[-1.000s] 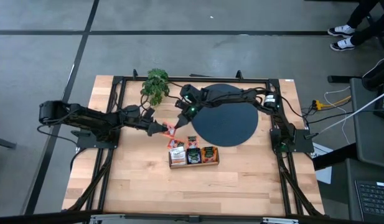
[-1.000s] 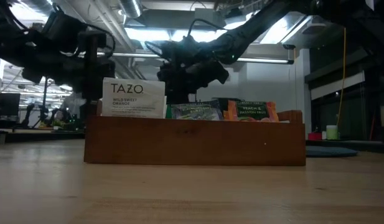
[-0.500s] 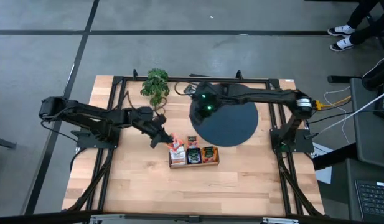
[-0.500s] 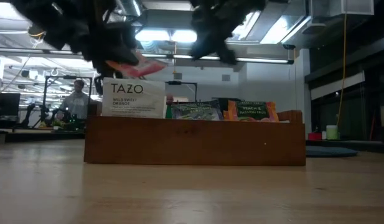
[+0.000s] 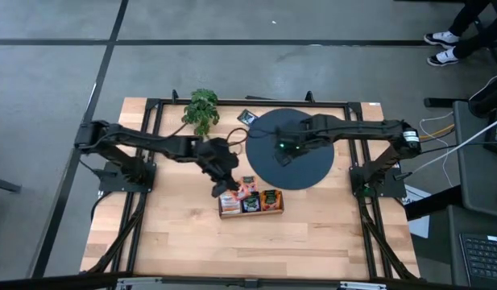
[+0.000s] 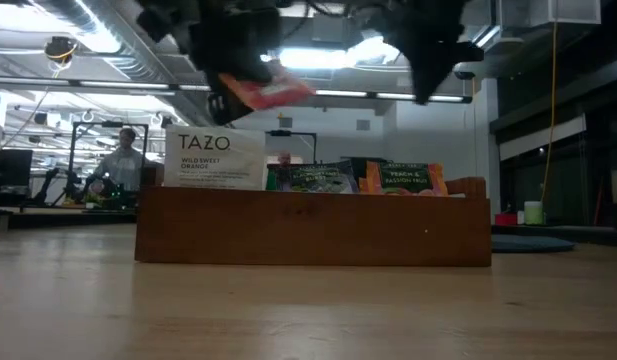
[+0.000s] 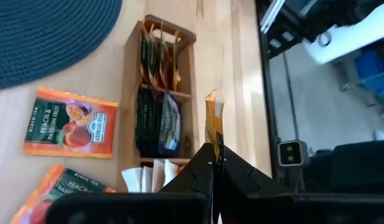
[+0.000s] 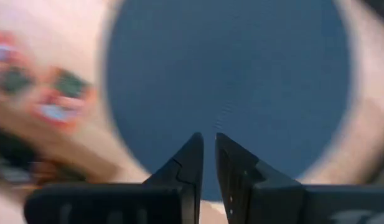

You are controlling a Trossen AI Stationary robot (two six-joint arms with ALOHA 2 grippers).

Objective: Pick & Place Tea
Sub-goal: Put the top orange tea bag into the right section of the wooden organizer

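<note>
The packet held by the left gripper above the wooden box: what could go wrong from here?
1. The left gripper pinches the orange packet only by one edge, so it could slip or twist before release.
2. The wooden box already holds upright packets in its compartments; the new one might catch on them or on a divider.
3. Loose packets lie beside the box and could be bumped.

Grey concrete floor (image 5: pixel 55 48), ceiling lights (image 6: pixel 238 58)

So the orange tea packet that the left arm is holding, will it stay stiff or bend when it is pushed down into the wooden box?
Probably light and a little floppy: the orange tea packet is thin, seen edge-on, pinched only at its upper end by the left gripper. It sticks out aslant now, so it has some stiffness. Against packets already in the wooden box, it may buckle.
</note>
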